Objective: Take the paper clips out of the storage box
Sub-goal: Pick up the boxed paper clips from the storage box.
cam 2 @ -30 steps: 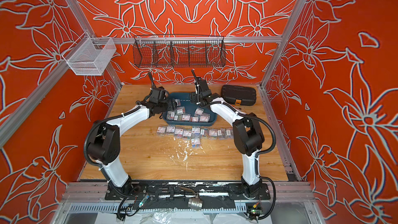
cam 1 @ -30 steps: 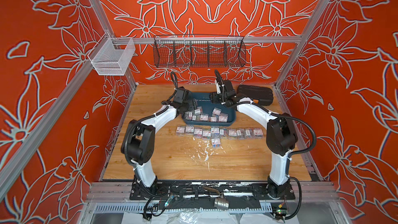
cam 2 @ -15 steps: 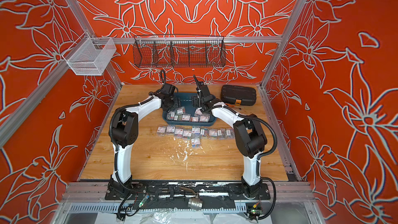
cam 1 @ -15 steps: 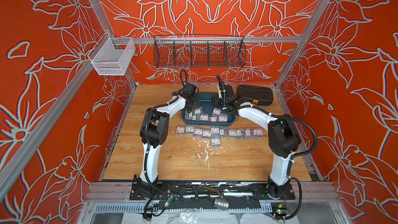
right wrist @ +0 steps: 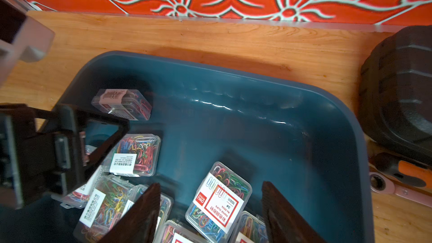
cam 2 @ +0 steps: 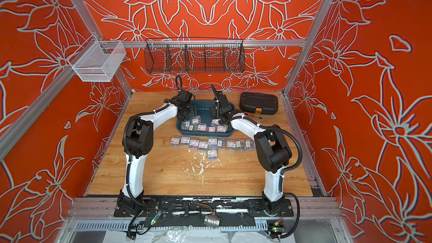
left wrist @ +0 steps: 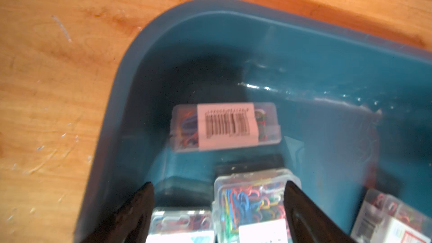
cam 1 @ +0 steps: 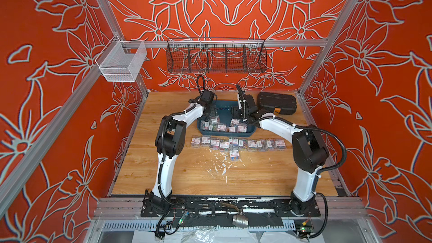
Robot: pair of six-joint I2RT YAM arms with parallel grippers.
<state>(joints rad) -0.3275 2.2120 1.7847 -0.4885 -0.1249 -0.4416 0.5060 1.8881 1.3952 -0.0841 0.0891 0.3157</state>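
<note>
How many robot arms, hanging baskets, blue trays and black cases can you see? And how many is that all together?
Robot arms: 2 (left arm, right arm)
Hanging baskets: 2 (white mesh basket, black wire basket)
Blue tray: 1
Black case: 1
Total: 6

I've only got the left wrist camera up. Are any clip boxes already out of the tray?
Observer: Yes, a row of clip boxes lies on the table just in front of the tray, plus a single box nearer the robot.
Operator: What about the right side?
Observer: The right gripper hangs over the tray, open, with a labelled box below its fingers.
Operator: Anything beside the tray?
Observer: A black case, on the robot's right of it.
</note>
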